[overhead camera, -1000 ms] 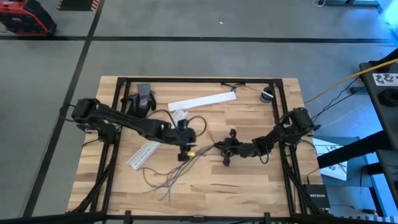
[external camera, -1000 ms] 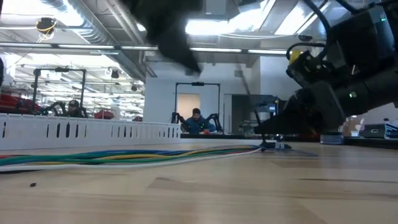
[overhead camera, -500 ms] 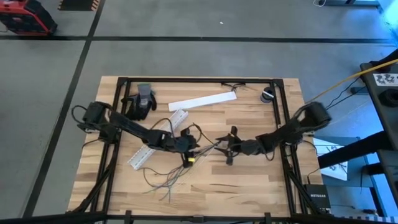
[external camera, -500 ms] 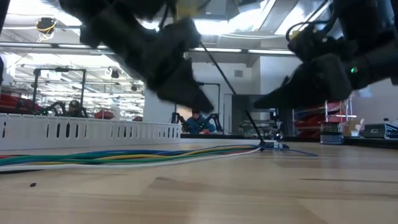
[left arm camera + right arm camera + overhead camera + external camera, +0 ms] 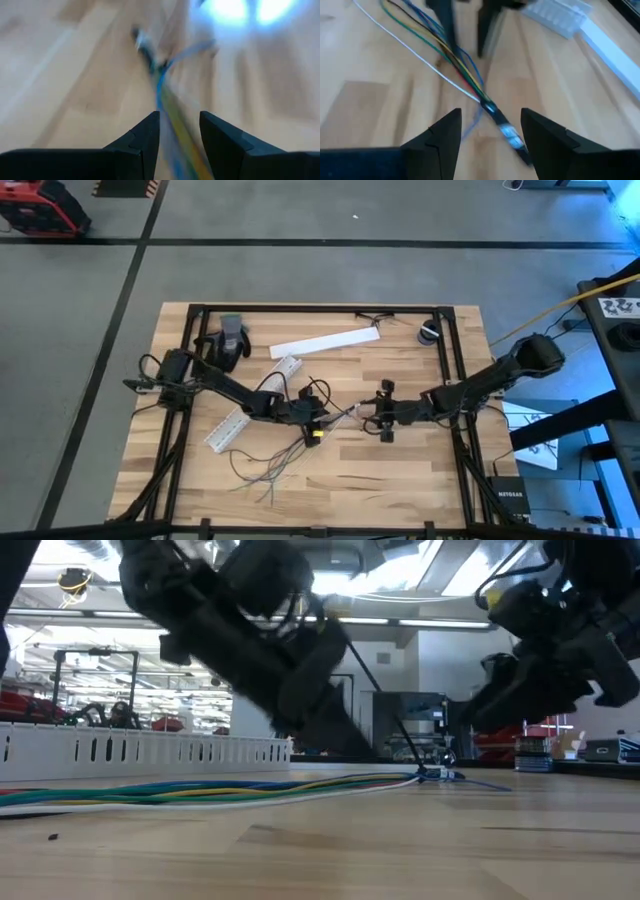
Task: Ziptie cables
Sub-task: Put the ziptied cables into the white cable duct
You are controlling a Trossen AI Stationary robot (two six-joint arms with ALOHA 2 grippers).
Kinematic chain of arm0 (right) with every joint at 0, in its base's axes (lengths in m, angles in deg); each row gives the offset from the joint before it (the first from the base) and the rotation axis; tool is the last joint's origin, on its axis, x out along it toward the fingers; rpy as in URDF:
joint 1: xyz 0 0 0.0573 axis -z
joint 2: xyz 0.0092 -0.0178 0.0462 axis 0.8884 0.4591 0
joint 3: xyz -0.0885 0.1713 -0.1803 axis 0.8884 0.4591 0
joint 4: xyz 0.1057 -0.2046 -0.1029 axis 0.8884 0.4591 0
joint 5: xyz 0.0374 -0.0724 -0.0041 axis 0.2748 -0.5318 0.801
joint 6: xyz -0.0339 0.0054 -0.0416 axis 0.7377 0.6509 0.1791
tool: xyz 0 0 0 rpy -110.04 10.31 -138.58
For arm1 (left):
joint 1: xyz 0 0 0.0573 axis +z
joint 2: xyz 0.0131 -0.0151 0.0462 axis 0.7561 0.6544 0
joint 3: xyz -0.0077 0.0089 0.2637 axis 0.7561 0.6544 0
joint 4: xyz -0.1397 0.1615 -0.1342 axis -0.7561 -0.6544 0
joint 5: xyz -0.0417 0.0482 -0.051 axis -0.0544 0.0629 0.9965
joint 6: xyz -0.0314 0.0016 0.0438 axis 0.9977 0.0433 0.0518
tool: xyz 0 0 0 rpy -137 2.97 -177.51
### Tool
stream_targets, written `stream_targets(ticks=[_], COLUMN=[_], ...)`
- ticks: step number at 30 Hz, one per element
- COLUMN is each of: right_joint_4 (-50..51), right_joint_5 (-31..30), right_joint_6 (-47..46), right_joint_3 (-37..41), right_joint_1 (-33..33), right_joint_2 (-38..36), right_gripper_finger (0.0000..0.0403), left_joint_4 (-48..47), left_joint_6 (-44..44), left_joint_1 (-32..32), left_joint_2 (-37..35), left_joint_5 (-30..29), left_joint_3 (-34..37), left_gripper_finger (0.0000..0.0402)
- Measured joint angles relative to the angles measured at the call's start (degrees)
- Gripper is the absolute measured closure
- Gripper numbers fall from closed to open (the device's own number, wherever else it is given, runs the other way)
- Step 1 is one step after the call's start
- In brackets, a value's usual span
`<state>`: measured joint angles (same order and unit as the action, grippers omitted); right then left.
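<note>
Right claw (image 5: 383, 412) just released and backed toward three o'clock, leaving thin multicoloured cables (image 5: 300, 442) mid-counter (image 5: 400, 480), beneath part-open left claw (image 5: 318, 420); tie seemingly placed.

Looking down past my arms, the one word I can read is "NETGEAR", in pale letters on a black box (image 5: 509, 498) on the table's (image 5: 400, 480) right front corner. Nothing else around me carries lettering I can make out.
</note>
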<state>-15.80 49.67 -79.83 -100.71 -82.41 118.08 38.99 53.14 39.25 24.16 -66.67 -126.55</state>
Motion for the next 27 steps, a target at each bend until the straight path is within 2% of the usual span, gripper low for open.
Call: stream_targets(ticks=[7, 10, 16, 21, 24, 27], right_joint_4=[-14.1, -17.1, -12.5, -11.3, -11.1, -10.7], right_joint_5=[2.7, 7.1, 18.6, 24.4, 25.9, 26.4], right_joint_6=[6.4, 11.3, 17.5, 20.0, 19.5, 19.0], right_joint_3=[1.9, 0.4, -5.2, -7.2, -7.3, -7.3], right_joint_1=[3.6, 7.7, 15.4, 18.8, 19.4, 19.3], right_joint_2=[10.3, 15.0, 20.2, 23.1, 24.0, 24.3], right_gripper_finger=[0.0205, 0.0205, 0.0205, 0.0208, 0.0236, 0.0289], left_joint_4=[0.2, -3.3, -22.6, -40.6, -53.0, -64.4], left_joint_6=[0.5, 0.0, 4.1, 10.5, 16.7, 23.4], left_joint_1=[-0.3, -1.1, -3.0, -5.6, -7.6, -9.7], left_joint_2=[-0.1, -2.2, -9.4, -18.4, -22.7, -25.1], left_joint_5=[0.1, 0.0, -0.8, -7.2, -13.7, -21.0], left_joint_3=[-1.2, -2.0, -5.5, -7.2, -7.1, -7.0], left_gripper_finger=[0.0268, 0.0268, 0.0273, 0.0287, 0.0297, 0.0306])
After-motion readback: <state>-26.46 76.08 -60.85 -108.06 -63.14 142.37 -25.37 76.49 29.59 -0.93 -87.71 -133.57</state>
